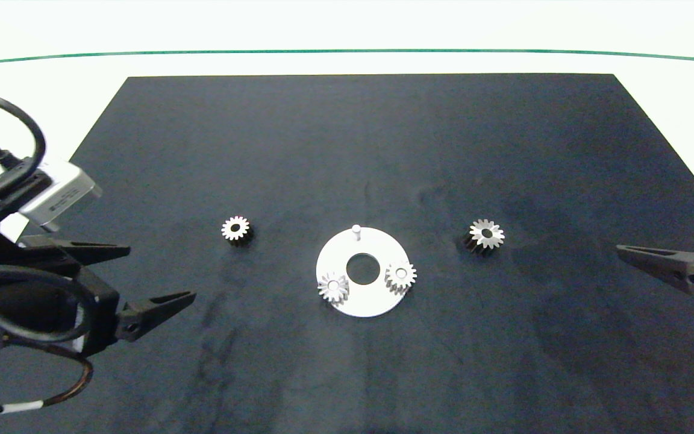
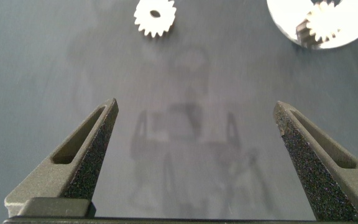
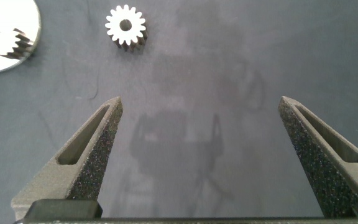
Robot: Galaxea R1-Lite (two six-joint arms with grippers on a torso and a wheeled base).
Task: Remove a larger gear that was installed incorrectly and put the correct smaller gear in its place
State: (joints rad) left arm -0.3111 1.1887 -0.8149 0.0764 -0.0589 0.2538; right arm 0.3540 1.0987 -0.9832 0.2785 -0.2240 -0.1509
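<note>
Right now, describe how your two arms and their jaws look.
The left arm is black, with looping black cables, one marked by a white band, and a silver camera box on the wrist. The left gripper and right gripper each have two wedge-shaped dark grey fingers with a slot along the side and rough black pads on the inner faces.

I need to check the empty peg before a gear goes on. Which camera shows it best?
The head view: the bare peg stands on the white disc's far rim. Both wrist views catch only an edge of that disc, peg out of frame.
</note>
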